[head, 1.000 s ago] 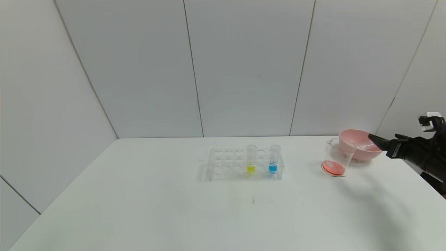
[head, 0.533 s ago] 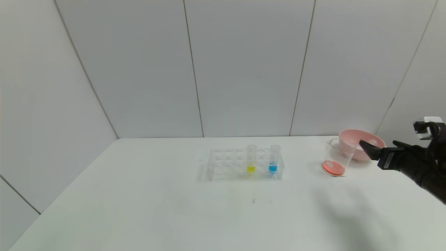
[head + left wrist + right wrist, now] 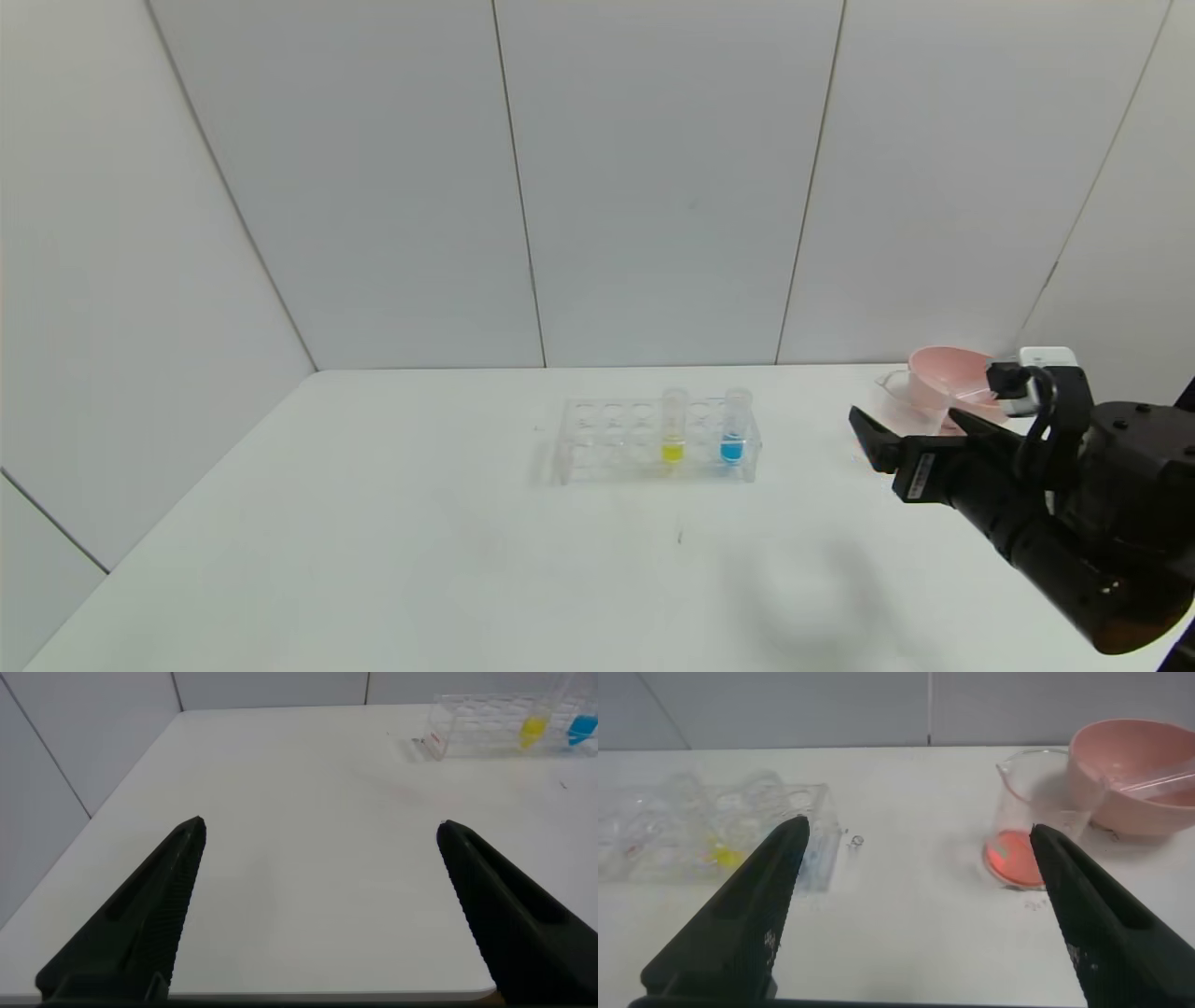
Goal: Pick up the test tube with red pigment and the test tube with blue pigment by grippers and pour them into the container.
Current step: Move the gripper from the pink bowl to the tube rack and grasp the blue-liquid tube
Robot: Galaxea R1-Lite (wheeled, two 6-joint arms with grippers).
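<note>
Red liquid already sits in the beaker, just ahead of my right gripper; an empty tube lies in the pink bowl beyond. The blue tube stands racked ahead, to the gripper's left. The jaws gape wide and empty, arm low and level. My left gripper idles, open.

The right gripper was all matte black with narrow pointed fingers. It had a small white block on top and a black cable looping by it.
</note>
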